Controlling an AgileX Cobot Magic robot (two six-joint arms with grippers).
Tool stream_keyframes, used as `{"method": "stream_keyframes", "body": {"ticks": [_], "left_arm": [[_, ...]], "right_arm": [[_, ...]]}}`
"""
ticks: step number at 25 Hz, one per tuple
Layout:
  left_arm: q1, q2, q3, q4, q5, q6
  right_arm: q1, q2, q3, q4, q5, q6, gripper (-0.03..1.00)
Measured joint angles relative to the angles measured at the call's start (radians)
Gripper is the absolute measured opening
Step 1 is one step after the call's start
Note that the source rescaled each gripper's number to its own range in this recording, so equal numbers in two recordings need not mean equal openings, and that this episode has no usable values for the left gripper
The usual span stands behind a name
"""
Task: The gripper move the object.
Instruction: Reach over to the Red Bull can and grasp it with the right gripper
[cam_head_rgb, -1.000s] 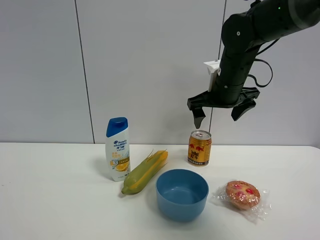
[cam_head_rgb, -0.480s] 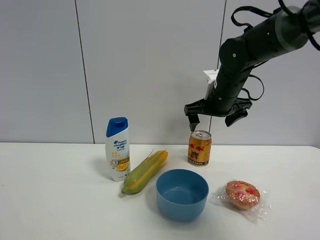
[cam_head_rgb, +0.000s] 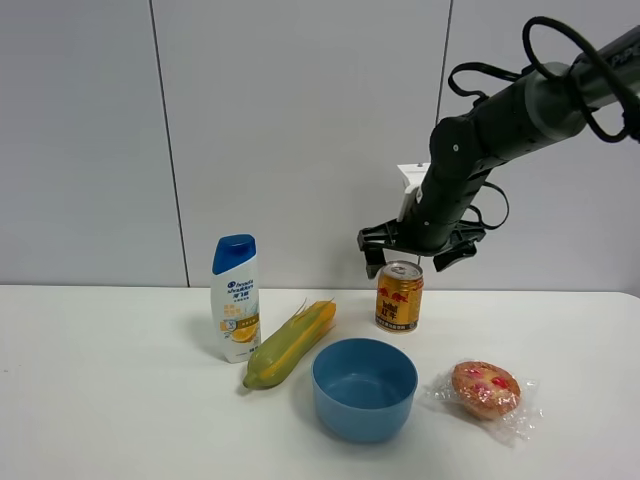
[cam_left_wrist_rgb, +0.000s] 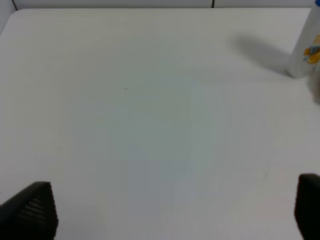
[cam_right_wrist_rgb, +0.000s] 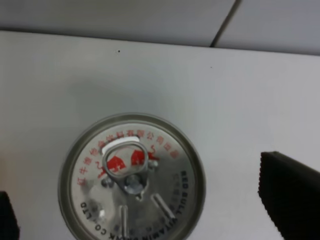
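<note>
Out of the high view, shown only by its own wrist camera: left tool, fingers spread wide over bare bench, holding nothing.

Next along, a bottle, upright, white with a blue cap. Just beside it, corn, lying aslant with the tip toward the wall. Nearer the front edge, a blue bowl, empty, close to the corn's thick end.

Behind the bowl, near the wall: the can, upright, apart from everything around it. Directly above its silver top, right tool, fingers splayed wide, gripping nothing, tips roughly at rim height and not yet around the body. From the right wrist camera, lid and pull tab sitting between the dark fingers, somewhat off centre.

Far right, a wrapped cake, well apart from the can.

On handling, by judgement only:
- Tab flat and lid apparently unbroken, so probably sealed, full and weighty for its size.
- Stiff enough under a moderate squeeze, though thin-walled and easy to dent under a hard one.
- Smooth printed metal, hence slippery.
- Wide base for its height, so fairly steady if nudged from one side.
- Best taken around the middle of the body, below the rim, fingers evenly spaced, and kept upright.
</note>
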Motion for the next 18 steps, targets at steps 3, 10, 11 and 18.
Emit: {"method": "stream_keyframes", "body": {"ticks": [3,10,11,18], "left_arm": [[0.0,0.0,0.0,0.0,0.0,0.0],[0.0,0.0,0.0,0.0,0.0,0.0],[0.0,0.0,0.0,0.0,0.0,0.0],[0.0,0.0,0.0,0.0,0.0,0.0]], "right_arm": [[0.0,0.015,0.0,0.0,-0.032,-0.007,1.0],[0.0,0.052,0.0,0.0,-0.103,-0.007,1.0],[0.0,0.06,0.0,0.0,-0.103,-0.007,1.0],[0.0,0.1,0.0,0.001,-0.099,-0.008,1.0]]}}
